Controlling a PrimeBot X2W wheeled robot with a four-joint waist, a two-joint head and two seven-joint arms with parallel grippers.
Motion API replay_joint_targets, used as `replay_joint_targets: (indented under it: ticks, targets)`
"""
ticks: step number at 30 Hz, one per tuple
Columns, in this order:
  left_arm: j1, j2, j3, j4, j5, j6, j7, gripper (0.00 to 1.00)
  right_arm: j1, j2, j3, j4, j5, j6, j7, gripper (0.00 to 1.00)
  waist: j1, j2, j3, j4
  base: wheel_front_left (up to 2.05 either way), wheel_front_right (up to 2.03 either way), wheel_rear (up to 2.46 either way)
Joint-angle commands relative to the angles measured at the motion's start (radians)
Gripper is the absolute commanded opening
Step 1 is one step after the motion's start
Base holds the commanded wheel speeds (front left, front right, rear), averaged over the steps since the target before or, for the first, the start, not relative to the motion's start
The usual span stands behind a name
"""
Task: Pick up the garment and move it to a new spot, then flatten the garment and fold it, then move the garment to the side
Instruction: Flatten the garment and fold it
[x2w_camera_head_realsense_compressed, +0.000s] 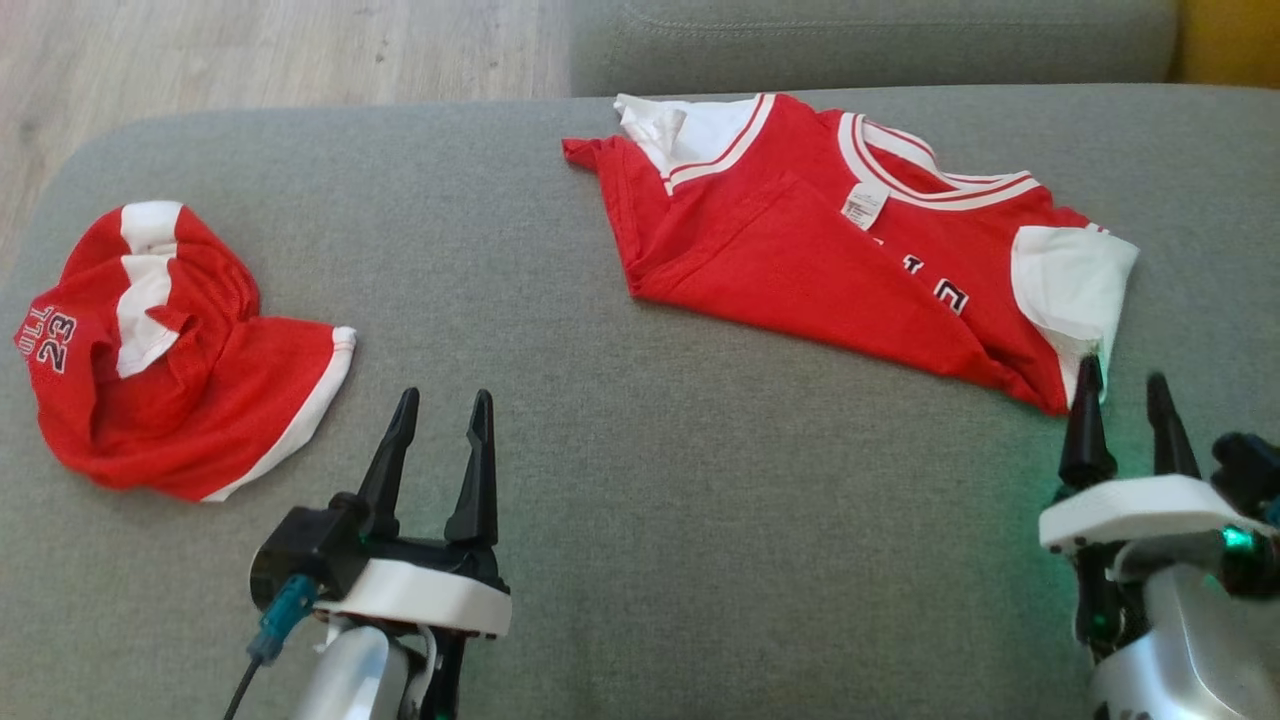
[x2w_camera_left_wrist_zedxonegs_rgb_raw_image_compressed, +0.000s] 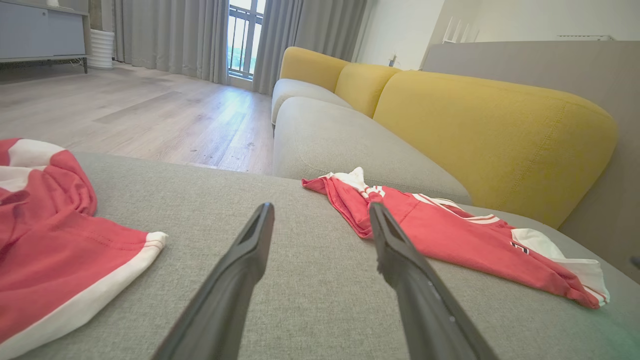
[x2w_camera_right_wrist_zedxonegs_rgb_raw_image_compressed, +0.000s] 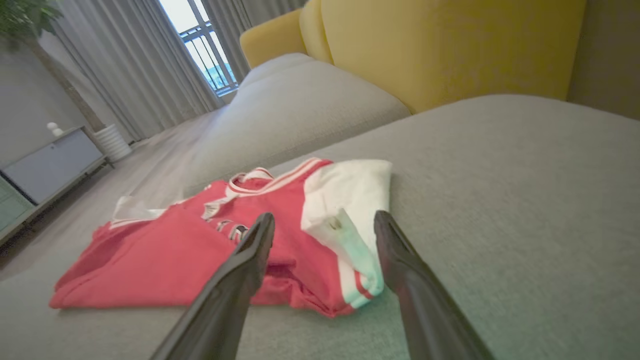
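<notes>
While the left pincer (x2w_camera_head_realsense_compressed: 445, 395) hangs wide, the right pincer (x2w_camera_head_realsense_compressed: 1122, 374), wide too, sits by the shirt (x2w_camera_head_realsense_compressed: 800, 270); folding likely needs a corner pinch.

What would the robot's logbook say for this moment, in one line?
shirt: partly folded, on sofa | shorts: crumpled, left side | left jaws: open, empty | right jaws: open, empty, by shirt's white sleeve

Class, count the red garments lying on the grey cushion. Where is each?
2. A crumpled garment lies at the left; a partly folded jersey lies at the far right. Neither looks hidden.
</notes>
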Motion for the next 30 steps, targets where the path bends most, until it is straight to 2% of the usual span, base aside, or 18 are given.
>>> replay_joint_targets:
  ticks: [1, 6, 11, 23, 30]
  targets:
    - [-0.033, 0.004, 0.034, -0.027, 0.017, -0.004, -0.01, 1.0, -0.024, -0.003, 0.052, -0.076, 0.009, -0.001, -0.009, 1.0, 0.0, 0.0, -0.006, -0.004, 0.0, 0.0, 0.0]
    - [-0.033, 0.004, 0.039, -0.044, 0.023, -0.005, -0.01, 1.0, 0.04, -0.003, 0.153, -0.295, 0.017, -0.001, -0.013, 1.0, 0.0, 0.0, -0.021, -0.004, 0.0, 0.0, 0.0]
    - [-0.028, 0.004, 0.036, -0.071, 0.02, -0.001, -0.01, 1.0, 0.114, -0.003, 0.231, -0.388, 0.025, -0.001, -0.012, 1.0, 0.0, 0.0, -0.025, 0.014, 0.0, 0.0, 0.0]
    - [-0.017, 0.004, 0.017, -0.095, 0.014, 0.0, -0.01, 1.0, 0.117, -0.003, 0.236, -0.421, -0.053, -0.001, 0.002, 1.0, 0.0, 0.0, 0.002, 0.064, 0.0, 0.0, 0.0]
    - [-0.052, 0.004, -0.023, -0.09, 0.0, -0.003, -0.01, 1.0, -0.033, -0.004, 0.222, -0.356, -0.167, -0.001, 0.132, 1.0, 0.0, 0.0, 0.073, 0.133, 0.0, 0.0, 0.0]
